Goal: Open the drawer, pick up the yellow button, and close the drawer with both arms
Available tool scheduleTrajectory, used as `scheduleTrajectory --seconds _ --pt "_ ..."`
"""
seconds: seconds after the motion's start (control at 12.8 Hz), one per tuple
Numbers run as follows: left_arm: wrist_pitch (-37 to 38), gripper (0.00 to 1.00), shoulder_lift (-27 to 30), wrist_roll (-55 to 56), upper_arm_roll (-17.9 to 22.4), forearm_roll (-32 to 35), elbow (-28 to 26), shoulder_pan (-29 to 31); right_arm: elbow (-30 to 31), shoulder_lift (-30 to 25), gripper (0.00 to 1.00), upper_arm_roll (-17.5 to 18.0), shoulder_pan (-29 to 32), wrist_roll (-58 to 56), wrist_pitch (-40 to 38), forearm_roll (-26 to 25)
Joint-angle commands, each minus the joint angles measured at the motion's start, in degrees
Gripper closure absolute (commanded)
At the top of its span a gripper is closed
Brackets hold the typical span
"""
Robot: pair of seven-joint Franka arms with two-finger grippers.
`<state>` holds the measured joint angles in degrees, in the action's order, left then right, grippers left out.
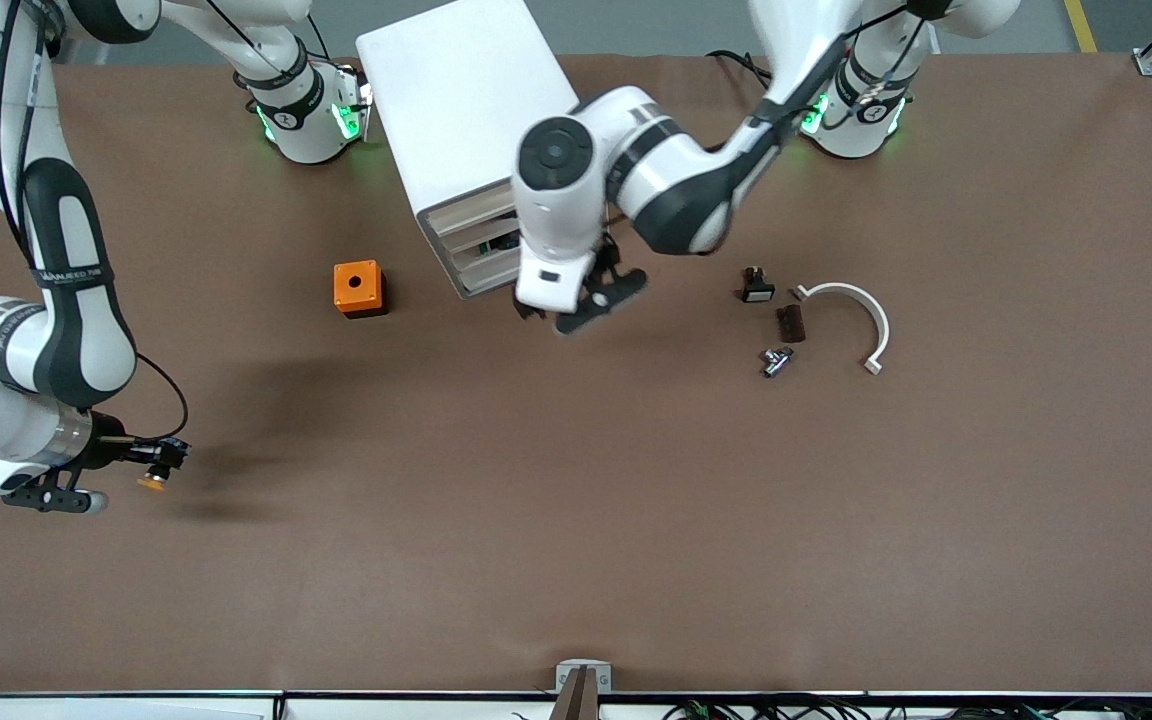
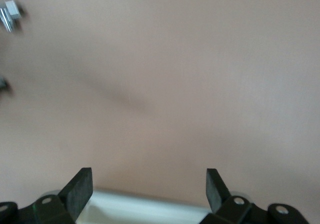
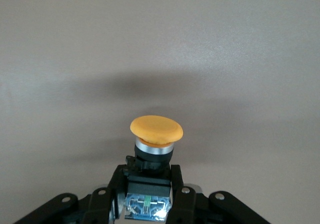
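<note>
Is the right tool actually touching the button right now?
Touching. The right wrist view shows the right tool with both fingers pressed against the black body of the button, orange cap pointing away, over bare table.

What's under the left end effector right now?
Bare table under the open left end effector, with a white drawer edge at its base. The end effector is beside the drawer.

Even overhead light; soft shadows on the table (image 1: pixel 576 520); left wrist view blurred; right wrist view sharp.

Matt brown table (image 1: pixel 576 520); glossy, probably plastic arms (image 1: pixel 66 290).
</note>
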<state>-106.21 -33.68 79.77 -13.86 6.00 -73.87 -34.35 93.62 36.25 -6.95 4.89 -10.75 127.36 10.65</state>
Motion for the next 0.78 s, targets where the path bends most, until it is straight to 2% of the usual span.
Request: scheduleTrajectory --seconds 0.0,0.23,0.62,0.7 --pt "1.0 0.00 4.7 -5.9 -0.3 1.6 -1.4 5.9 -0.7 2.0 0.98 1.3 1.4 -1.6 2.2 0.1" --pt "8.0 0.00 10.3 -12.9 -0.2 1.7 -1.4 13.1 -0.7 3.6 0.96 1.3 1.3 -2.2 3.7 -0.1" --pt "17.8 0.00 18.2 -26.8 -0.2 1.6 -1.4 23.9 -0.7 5.2 0.83 1.3 1.3 -2.2 5.5 0.0" --pt "18.8 0.00 19.3 -31.2 0.0 1.4 -1.5 25.5 -0.7 5.2 0.76 1.3 1.2 -2.2 5.5 0.0"
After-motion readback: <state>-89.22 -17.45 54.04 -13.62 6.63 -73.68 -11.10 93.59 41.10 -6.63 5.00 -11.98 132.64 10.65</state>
